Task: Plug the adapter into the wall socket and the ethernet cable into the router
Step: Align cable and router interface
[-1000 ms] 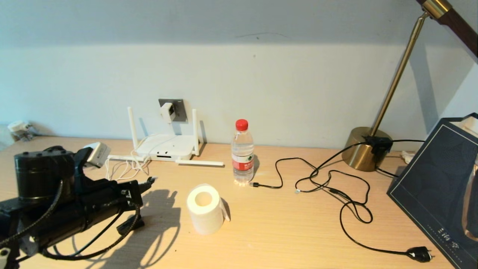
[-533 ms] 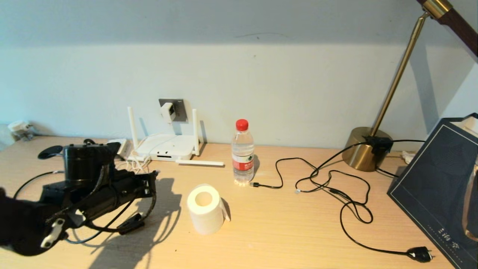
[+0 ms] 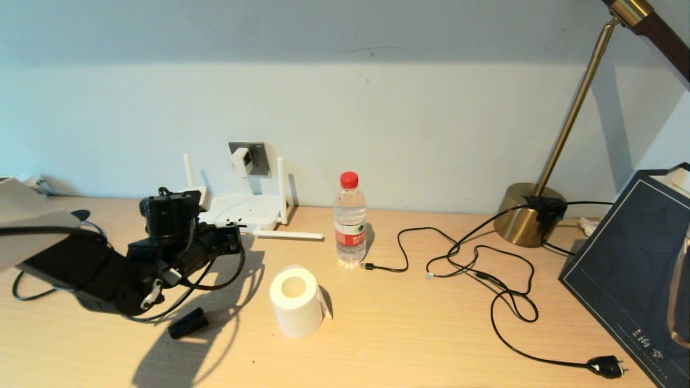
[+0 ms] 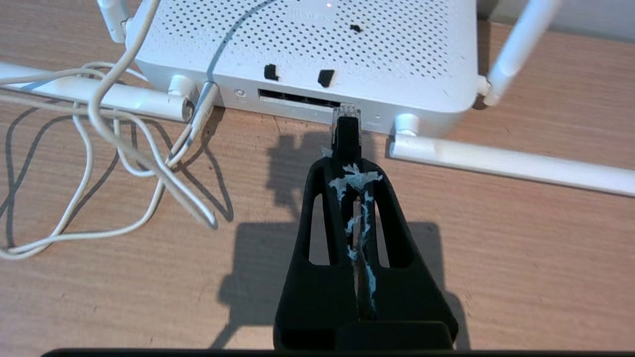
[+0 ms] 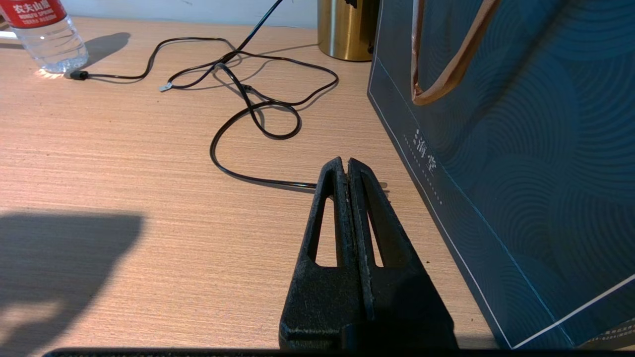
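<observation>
Left gripper [image 4: 348, 171] has swung up to the router [image 4: 317, 44], clamped on the ethernet cable [image 4: 346, 130]; your plug points lengthwise at the ports [image 4: 297, 97] dead ahead.

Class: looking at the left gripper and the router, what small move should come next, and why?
Probably ease the left gripper straight forward: it is shut on the ethernet cable, whose clear plug tip sits at the router port slot, apparently not yet seated.

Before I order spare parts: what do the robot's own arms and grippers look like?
Both grippers are matte black, each with two tapered fingers with long slots. The left gripper has torn pale-blue tape scraps along its fingers' inner edges; the right gripper has none. The left arm is black, with loose black cables looping off it.
</observation>
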### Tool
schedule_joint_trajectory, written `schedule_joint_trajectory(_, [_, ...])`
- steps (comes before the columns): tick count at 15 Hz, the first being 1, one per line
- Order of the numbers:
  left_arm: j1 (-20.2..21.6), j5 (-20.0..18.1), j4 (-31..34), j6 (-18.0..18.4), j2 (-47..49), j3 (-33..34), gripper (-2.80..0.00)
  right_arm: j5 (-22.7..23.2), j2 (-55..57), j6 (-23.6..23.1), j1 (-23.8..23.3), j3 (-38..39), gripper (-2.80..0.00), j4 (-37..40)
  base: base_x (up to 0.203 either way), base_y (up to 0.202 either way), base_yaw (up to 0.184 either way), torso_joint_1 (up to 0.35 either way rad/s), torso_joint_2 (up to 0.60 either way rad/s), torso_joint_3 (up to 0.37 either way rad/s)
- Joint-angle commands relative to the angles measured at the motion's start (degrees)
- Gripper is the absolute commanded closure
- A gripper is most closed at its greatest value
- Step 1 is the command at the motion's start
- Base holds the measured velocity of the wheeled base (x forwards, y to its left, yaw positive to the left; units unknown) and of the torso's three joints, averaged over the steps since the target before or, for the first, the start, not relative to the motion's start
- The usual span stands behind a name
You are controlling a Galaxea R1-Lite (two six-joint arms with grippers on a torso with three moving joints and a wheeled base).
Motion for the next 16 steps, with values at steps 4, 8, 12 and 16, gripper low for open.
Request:
schedule_joint_trajectory(4, [0.9, -0.3, -0.3, -0.2, 3.4, -1.7, 0.0, 0.0, 0.1, 0.0, 0.0, 0.0, 0.0, -0.1, 0.0, 0.0, 0.0, 0.0, 0.0, 0.0])
schedule_joint_trajectory(8, [2.4, -0.5, -0.3, -0.3, 3.6, -1.9, 0.0, 0.0, 0.1, 0.0, -0.1, 0.0, 0.0, 0.0, 0.0, 0.0, 0.0, 0.0, 0.0, 0.0])
schedule_joint_trajectory(12, [4.3, -2.1, -0.3, -0.4, 4.9, -1.8, 0.0, 0.0, 0.1, -0.1, 0.0, 0.0, 0.0, 0.0, 0.0, 0.0, 0.0, 0.0, 0.0, 0.0])
schedule_joint_trajectory(16, [4.9, -2.6, -1.7, -0.5, 6.4, -1.8, 0.0, 0.0, 0.1, 0.0, -0.1, 0.0, 0.0, 0.0, 0.0, 0.0, 0.0, 0.0, 0.0, 0.0])
